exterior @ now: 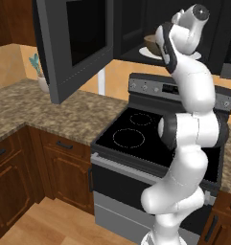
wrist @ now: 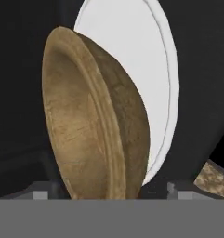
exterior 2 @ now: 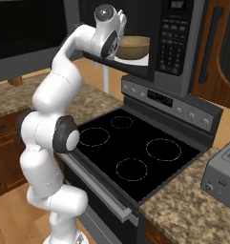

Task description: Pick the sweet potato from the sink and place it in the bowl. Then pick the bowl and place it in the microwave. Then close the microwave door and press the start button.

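Observation:
The light brown wooden bowl (exterior 2: 133, 46) rests on the white turntable plate (exterior 2: 141, 61) inside the black microwave (exterior 2: 176, 43). In the hand view the bowl (wrist: 85, 135) appears rolled on its side, with the plate (wrist: 132, 56) behind it. My gripper (wrist: 111, 190) reaches into the microwave cavity. Its fingertips stand wide apart on either side of the bowl's near rim, open and clear of it. The microwave door (exterior: 78, 43) hangs swung open to the left. The bowl (exterior: 150, 42) peeks out from behind my arm in the left base view. The sweet potato and the sink are out of view.
A black stove (exterior 2: 130, 152) with four ring burners lies directly below the microwave. Speckled granite counter (exterior: 50, 110) runs to the left, with a small potted plant (exterior: 38, 72) at its back. A grey toaster (exterior 2: 224, 174) stands on the counter to the right.

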Robot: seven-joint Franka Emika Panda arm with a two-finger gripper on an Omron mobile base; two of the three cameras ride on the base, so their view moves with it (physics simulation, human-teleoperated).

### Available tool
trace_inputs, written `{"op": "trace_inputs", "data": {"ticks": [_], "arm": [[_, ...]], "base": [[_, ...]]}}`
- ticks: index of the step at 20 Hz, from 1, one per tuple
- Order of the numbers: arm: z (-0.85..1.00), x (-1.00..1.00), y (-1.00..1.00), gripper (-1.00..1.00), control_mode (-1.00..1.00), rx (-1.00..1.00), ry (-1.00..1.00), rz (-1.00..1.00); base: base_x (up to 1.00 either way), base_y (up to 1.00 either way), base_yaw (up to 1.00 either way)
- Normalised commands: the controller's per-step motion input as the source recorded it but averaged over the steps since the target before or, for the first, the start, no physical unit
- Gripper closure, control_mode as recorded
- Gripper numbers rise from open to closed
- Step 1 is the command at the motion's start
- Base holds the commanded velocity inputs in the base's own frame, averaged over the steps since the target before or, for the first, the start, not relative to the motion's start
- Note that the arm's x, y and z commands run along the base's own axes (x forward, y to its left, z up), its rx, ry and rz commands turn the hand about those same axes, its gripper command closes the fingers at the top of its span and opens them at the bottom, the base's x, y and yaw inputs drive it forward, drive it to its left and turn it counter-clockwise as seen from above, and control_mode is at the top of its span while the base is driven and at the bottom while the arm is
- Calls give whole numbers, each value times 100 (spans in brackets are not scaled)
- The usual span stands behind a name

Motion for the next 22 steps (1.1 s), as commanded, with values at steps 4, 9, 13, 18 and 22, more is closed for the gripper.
{"op": "trace_inputs", "data": {"ticks": [4, 9, 13, 18, 22], "arm": [[-36, -100, 71, -100, -100, 0, -75, 13], [47, -100, 46, -100, -100, -11, -19, 28], [57, -100, 25, -100, -100, -19, -1, 29], [48, -100, 18, -100, -100, -12, 4, 27], [13, -100, 29, -100, -100, -1, 1, 13]], "base": [[0, 0, 0], [0, 0, 0], [0, 0, 0], [0, 0, 0], [0, 0, 0]]}}
